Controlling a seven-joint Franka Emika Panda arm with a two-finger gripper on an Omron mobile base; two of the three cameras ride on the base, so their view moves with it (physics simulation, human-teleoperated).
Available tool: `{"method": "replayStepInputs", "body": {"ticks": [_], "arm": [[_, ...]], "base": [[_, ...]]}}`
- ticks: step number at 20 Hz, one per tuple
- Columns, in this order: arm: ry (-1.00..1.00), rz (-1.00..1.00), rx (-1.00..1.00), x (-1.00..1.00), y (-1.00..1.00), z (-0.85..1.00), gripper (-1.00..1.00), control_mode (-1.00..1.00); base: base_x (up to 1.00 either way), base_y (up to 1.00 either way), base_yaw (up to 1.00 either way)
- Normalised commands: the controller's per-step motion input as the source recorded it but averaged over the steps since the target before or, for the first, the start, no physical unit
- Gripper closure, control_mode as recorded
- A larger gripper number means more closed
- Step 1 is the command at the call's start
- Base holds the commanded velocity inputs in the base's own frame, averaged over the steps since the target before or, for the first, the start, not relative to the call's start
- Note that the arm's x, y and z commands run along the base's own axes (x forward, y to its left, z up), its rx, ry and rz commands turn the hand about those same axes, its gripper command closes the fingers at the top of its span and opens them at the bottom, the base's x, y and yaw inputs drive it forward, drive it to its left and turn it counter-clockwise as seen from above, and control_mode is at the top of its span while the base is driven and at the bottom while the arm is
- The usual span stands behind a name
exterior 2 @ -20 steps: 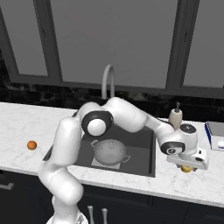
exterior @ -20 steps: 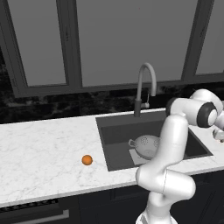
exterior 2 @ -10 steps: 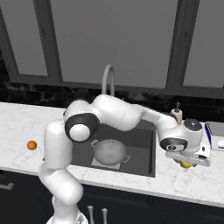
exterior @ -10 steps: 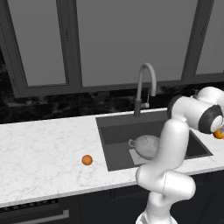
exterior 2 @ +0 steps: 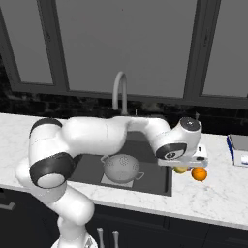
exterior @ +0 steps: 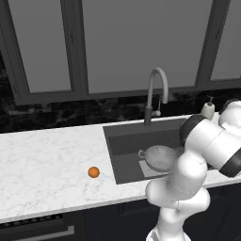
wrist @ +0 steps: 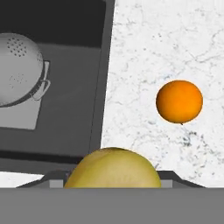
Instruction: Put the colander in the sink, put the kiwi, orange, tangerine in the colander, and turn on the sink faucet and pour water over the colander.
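Starts with the white marble counter (exterior: 42, 160), running left to right below tall dark windows against a black stone backsplash. Holds the sink (exterior: 123, 141), a dark grey basin sunk into the middle of it, with a lighter square patch on the floor.

Reaches across the near side of the sink with the white arm (exterior 2: 106, 135), bent toward the right, ending with the gripper (exterior 2: 181, 167) low over the counter just right of the sink's right edge.

Shows the sink faucet (exterior: 157, 94) upright at the far rim of the basin, spout arched out over it, no stream under it. Puts a beige soap pump bottle (exterior: 207, 109) on the far counter to the right of the tap.

Finds the colander (exterior: 159, 157) upright on the sink floor over the pale patch, nothing seen inside; in the hand view, lies well left of the fruit (wrist: 17, 70).

Has the jaws pinching the kiwi (exterior 2: 180, 169), tucked right under the hand and close up at the bottom of the hand view (wrist: 113, 168).

Leaves an orange fruit (exterior 2: 199, 174) on the counter just right of the kiwi, apart from it. Leaves a small orange ball (exterior: 93, 172) alone on the counter left of the sink, well apart from the rest
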Motion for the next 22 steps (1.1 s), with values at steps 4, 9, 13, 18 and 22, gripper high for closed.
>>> {"method": "replayStepInputs", "body": {"ticks": [4, 9, 13, 18, 22], "arm": [[-0.13, 0.2, 0.03, 0.28, 1.0, 0.07, 1.0, -1.0], [-0.14, 0.17, 0.08, 0.38, 1.0, 0.03, 1.0, -1.0], [-0.12, 0.11, 0.09, 0.55, 1.0, -0.05, 1.0, -1.0], [-0.03, 0.03, -0.01, 0.65, 0.95, -0.32, 1.0, -1.0], [0.02, 0.0, -0.06, 0.73, 0.34, -0.37, 1.0, -1.0]], "base": [[0.0, 0.0, 0.0], [0.0, 0.0, 0.0], [0.0, 0.0, 0.0], [0.0, 0.0, 0.0], [0.0, 0.0, 0.0]]}}
